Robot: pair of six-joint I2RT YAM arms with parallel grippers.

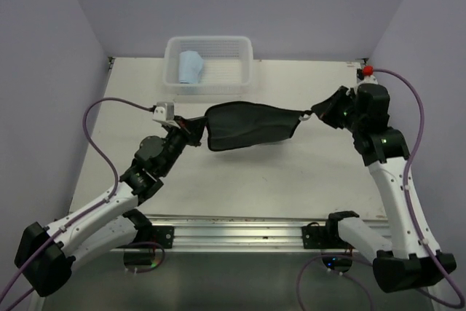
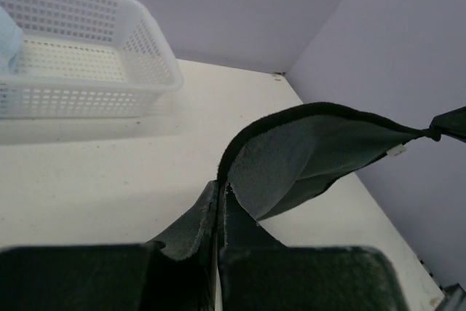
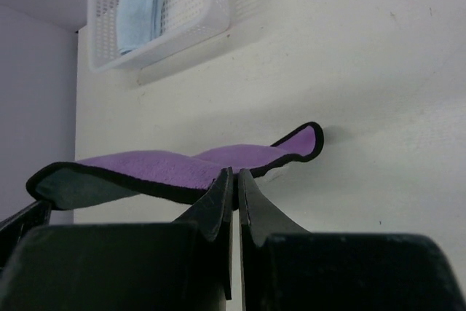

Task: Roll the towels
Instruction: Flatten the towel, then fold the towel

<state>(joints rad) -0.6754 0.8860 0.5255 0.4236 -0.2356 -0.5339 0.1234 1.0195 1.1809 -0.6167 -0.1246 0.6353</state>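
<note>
Blue towel: the blue towel (image 1: 191, 68) sits in the left part of the basket (image 1: 210, 38), at the upper middle of the top view. It is bundled into a compact shape that looks rolled.

Purple towel: the purple towel (image 1: 247, 125) is at the centre of the top view, stretched out between the two claws and sagging a little in the middle. Its dark side faces up; the right wrist view shows the purple face underneath.

Towel and table: it hangs over the table (image 1: 291, 180) and throws a shadow below. Whether its lowest edge touches the surface I cannot tell.

Left claw: the left claw (image 1: 195, 130) is pressed together, pinching the towel's left end. The left wrist view shows cloth caught between the fingers.

Right claw: the right claw (image 1: 309, 116) is pressed together, pinching the right corner. The right wrist view shows the hem running into the closed fingers.

Done: by the look of it, one towel is rolled and put away.

In hand: I judge this to be the spreading step, with the second towel pulled open before it goes down.

Left: laying it flat, rolling it up, and probably placing it in the basket beside the blue one. No part of it is rolled yet.

Progress: roughly halfway.
</note>
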